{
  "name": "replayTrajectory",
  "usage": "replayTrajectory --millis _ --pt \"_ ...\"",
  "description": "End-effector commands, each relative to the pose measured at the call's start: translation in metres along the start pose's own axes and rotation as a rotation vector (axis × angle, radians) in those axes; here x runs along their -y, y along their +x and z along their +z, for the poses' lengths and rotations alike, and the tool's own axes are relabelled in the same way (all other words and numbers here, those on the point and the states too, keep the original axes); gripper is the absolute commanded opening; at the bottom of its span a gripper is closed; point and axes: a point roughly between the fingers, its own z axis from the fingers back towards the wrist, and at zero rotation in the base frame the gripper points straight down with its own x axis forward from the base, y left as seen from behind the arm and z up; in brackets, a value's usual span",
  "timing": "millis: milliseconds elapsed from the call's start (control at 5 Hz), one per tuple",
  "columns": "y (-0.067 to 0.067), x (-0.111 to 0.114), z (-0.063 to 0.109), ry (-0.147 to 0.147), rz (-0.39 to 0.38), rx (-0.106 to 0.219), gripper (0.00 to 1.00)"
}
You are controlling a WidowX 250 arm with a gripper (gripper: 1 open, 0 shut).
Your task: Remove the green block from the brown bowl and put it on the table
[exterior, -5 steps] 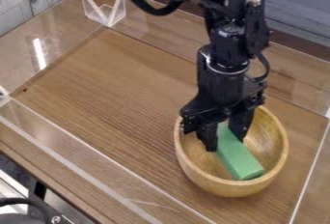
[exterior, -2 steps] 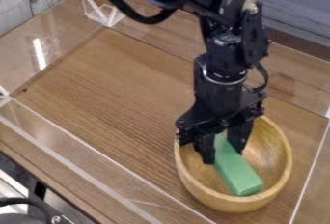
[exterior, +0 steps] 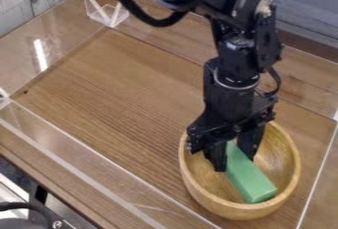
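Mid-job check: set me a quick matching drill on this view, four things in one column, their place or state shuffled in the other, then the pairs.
Things:
1. green block
2. brown bowl
3. end effector
4. table

Places or states:
A. bare wood grain stretching out to the left of the bowl
B. lying tilted inside the bowl, far end between the fingers
C. pointing down into the bowl, shut on the block
D. sitting on the tabletop at the near right

Pairs: 1-B, 2-D, 3-C, 4-A
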Motion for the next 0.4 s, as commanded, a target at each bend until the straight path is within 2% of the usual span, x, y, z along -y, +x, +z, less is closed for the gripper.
replayTrajectory --millis 0,200 --pt "-0.012 0.005 0.022 -0.039 -0.067 -0.006 0.00" --pt "-0.021 0.000 0.035 -0.029 -0.123 -0.020 0.00"
